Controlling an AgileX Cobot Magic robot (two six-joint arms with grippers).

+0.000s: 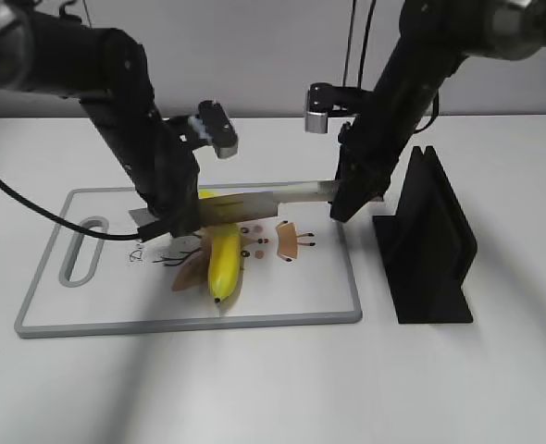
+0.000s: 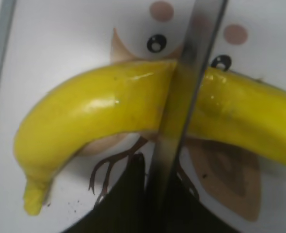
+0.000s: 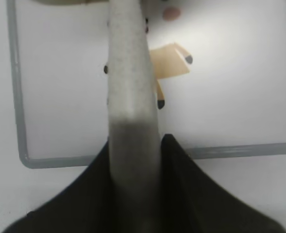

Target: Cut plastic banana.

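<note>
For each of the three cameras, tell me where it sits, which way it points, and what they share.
Exterior: in front of the table, slanting down at the cutting board; both arms show.
Left wrist: on the left arm, looking down at the plastic banana under the knife; the left gripper partly shows.
Right wrist: along the knife handle held in the right gripper.
Shared: knife and board in all three.

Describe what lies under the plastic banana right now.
The cutting board, with a printed deer drawing showing around the plastic banana. The knife crosses on top; print beneath the banana is hidden.
</note>
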